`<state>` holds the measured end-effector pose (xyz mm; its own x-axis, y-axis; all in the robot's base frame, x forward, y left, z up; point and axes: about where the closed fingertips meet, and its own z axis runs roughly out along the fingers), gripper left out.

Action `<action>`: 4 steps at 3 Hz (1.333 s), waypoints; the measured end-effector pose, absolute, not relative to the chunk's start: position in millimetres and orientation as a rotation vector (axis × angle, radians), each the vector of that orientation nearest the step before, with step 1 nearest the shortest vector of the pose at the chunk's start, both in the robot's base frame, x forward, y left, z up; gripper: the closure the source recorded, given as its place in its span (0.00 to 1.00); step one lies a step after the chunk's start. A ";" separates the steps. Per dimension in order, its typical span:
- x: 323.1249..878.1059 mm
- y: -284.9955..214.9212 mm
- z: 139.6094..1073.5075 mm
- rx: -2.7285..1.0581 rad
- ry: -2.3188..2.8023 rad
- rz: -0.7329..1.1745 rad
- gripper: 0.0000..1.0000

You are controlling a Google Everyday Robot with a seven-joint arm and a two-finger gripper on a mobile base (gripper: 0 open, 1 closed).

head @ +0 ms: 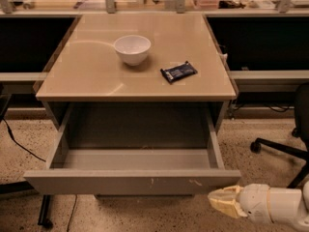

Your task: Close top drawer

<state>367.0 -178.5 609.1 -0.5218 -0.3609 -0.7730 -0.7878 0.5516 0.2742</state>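
Note:
The top drawer (133,181) is a wide, deep grey metal drawer pulled far out from under the beige tabletop (87,76). It looks empty. Its flat front has small white scuffs at the centre and right. My gripper (223,201) has cream-coloured fingertips on a white arm. It comes in from the lower right and sits just below and in front of the drawer front's right end, pointing left.
A white bowl (132,49) and a dark snack packet (178,72) lie on the tabletop. An office chair base (280,149) stands on the speckled floor at right. A cable (14,141) and another chair leg (44,211) are at left. Dark desk bays flank the table.

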 end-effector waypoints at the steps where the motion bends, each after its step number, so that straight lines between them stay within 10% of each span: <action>1: 409.3 -171.7 618.8 -0.907 2.049 0.764 1.00; 4: 458.5 -161.6 629.7 -0.901 2.018 0.622 1.00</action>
